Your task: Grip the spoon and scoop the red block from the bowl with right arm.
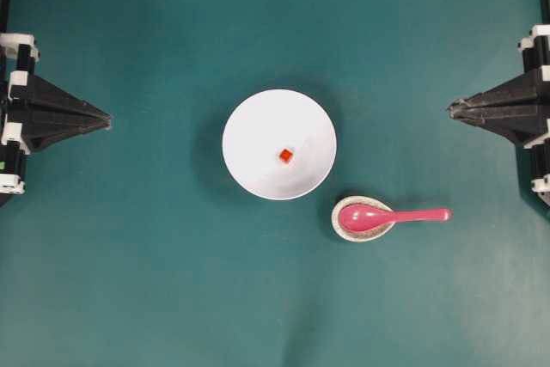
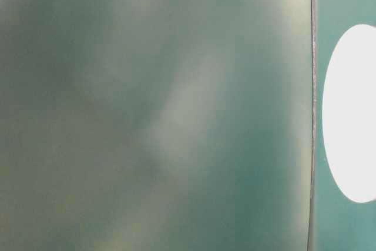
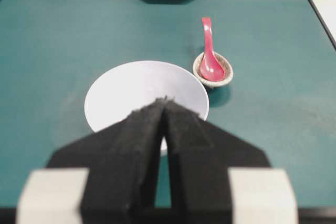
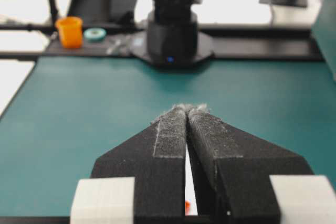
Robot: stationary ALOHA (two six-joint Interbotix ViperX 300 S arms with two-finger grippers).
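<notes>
The round white bowl point(image 1: 279, 143) stands at the middle of the green table, with the tiny red block point(image 1: 286, 155) lying in it. The pink spoon point(image 1: 391, 217) rests to its lower right, scoop in a small speckled dish point(image 1: 361, 219), handle pointing right. In the left wrist view the bowl point(image 3: 142, 90) and the spoon point(image 3: 209, 51) lie ahead of the gripper. My right gripper point(image 1: 452, 109) is shut and empty at the right edge, well apart from the spoon. My left gripper point(image 1: 107, 116) is shut and empty at the left edge. A sliver of the red block point(image 4: 187, 205) shows between the right fingers point(image 4: 170, 135).
The table-level view is mostly a blurred green surface with part of the white bowl point(image 2: 352, 113) at its right. Beyond the table's far edge in the right wrist view stand the other arm's base point(image 4: 170, 40), an orange cup point(image 4: 70, 31) and a tape roll point(image 4: 95, 34).
</notes>
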